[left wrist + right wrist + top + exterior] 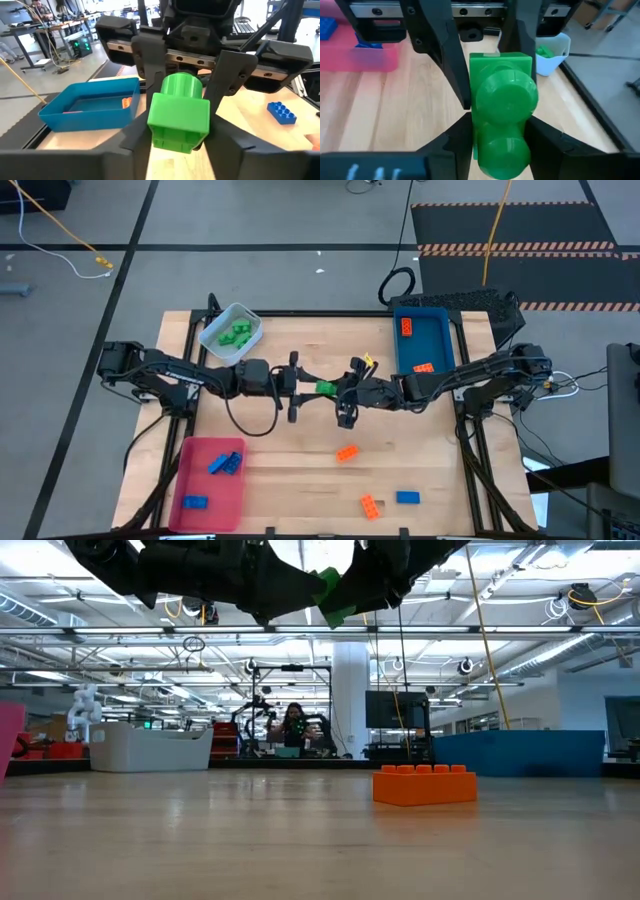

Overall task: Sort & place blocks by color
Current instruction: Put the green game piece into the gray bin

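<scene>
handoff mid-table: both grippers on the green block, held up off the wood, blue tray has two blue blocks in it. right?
One thing is off: the blue tray holds two orange blocks, not blue ones, as the high view shows. The rest stands: the left gripper and right gripper meet mid-table on the green block, and the low view shows it held up off the wood.

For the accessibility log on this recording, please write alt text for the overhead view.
Over the middle of the wooden table, the left gripper and right gripper meet around one green block. Green blocks fill the pale tray, orange ones lie in the blue tray, blue ones in the red tray; two orange blocks and one blue block lie loose.
</scene>
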You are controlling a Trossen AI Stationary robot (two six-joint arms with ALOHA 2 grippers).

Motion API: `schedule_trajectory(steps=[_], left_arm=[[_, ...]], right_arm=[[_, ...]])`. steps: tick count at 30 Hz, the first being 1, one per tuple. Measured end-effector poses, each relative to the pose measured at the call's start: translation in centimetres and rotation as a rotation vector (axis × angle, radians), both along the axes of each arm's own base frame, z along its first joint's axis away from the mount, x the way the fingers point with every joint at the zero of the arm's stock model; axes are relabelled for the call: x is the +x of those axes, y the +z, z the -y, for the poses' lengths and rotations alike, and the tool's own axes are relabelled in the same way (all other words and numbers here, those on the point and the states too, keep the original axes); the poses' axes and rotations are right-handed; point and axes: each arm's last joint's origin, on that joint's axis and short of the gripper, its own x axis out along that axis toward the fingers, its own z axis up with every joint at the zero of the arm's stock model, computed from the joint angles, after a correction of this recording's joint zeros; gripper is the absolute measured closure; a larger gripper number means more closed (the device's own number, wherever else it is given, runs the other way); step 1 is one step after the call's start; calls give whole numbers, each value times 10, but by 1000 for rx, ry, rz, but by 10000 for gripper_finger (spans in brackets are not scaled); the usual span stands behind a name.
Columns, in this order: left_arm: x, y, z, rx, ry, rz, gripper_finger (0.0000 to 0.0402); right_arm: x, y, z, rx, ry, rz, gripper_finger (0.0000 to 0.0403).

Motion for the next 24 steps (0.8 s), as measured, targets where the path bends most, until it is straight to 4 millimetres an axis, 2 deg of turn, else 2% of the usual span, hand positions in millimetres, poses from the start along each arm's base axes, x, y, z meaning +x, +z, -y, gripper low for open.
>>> schedule_trajectory(steps=[2, 6, 14, 19, 24], left_arm=[[0, 1, 0, -1, 1, 7, 276], [0, 3, -1, -4, 6, 29, 277], [0, 3, -1, -6, 6, 30, 277], [0, 0, -1, -5, 8, 2, 267], [-1, -6, -6, 5, 102, -70, 272]], right_arm=[[0, 0, 2, 15, -12, 5, 242], [1, 0, 4, 25, -26, 9, 225], [-1, -4, 5, 16, -23, -14, 237], [-8, -23, 7, 23, -60, -48, 239], [-25, -61, 17, 14, -91, -124, 237]])
